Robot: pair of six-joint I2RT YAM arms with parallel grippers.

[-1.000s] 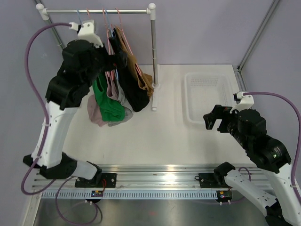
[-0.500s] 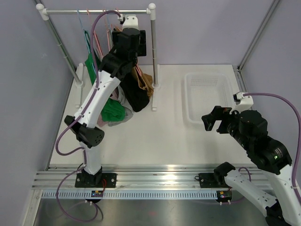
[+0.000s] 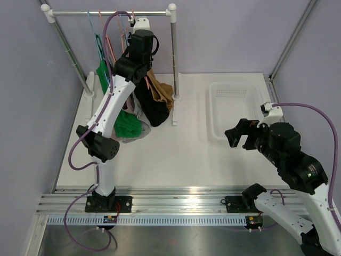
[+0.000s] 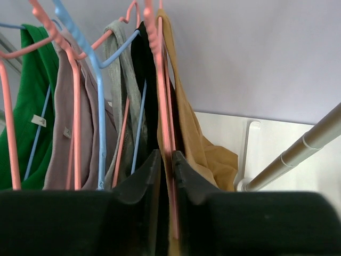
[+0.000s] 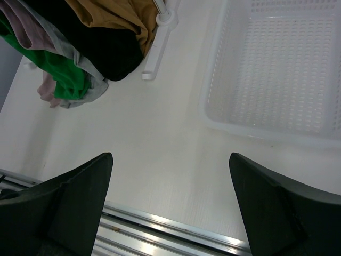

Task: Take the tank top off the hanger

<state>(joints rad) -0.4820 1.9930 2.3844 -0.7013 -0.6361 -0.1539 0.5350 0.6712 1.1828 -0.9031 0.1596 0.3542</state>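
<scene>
Several tops hang on a rack rail (image 3: 74,13). The mustard-brown tank top (image 4: 187,109) is the rightmost garment (image 3: 160,92), and it hangs on a pink hanger (image 4: 161,74). My left gripper (image 4: 166,156) reaches down from above the rail (image 3: 140,49). Its jaws stand nearly together with the pink hanger's wire pinched between them. A black top (image 4: 143,80) hangs just to the left of the tank top. My right gripper (image 5: 170,165) hovers wide open over bare table, holding nothing (image 3: 237,136).
Green (image 3: 126,126), mauve and grey tops hang on blue and pink hangers left of the black one. The rack's right post (image 3: 173,53) stands close beside the tank top. A white perforated basket (image 3: 214,124) sits on the table's right side.
My left arm swung from the rack's left side to above the rail's right end, and its jaws closed onto the pink hanger. The right gripper drifted slightly left.
</scene>
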